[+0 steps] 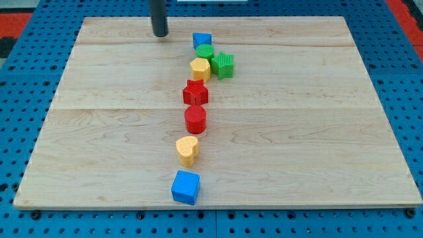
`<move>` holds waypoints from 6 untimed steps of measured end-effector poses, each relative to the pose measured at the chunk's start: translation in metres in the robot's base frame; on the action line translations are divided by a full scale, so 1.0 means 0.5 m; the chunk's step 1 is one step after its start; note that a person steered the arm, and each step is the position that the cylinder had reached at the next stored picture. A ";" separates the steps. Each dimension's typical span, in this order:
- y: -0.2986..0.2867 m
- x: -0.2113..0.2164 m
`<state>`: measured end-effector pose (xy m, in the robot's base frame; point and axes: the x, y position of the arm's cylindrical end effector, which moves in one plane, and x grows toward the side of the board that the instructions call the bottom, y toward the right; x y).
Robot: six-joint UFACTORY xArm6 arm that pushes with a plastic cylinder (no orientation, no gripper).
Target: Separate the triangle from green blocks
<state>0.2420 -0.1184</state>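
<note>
Wooden board (99, 132) on a blue pegboard, blocks strung down the middle. No pincer on this rig, so nothing is held; my tip (160, 34) is parked near the view's top, left of the cluster and touching nothing. The blue triangle (202, 40) is still pressed against the green cylinder (205, 51), with the green star-ish block (223, 65) just beside. Separation looks not yet started.
</note>
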 end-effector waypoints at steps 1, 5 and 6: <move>0.038 0.022; 0.283 0.130; 0.330 0.177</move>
<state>0.3306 0.0467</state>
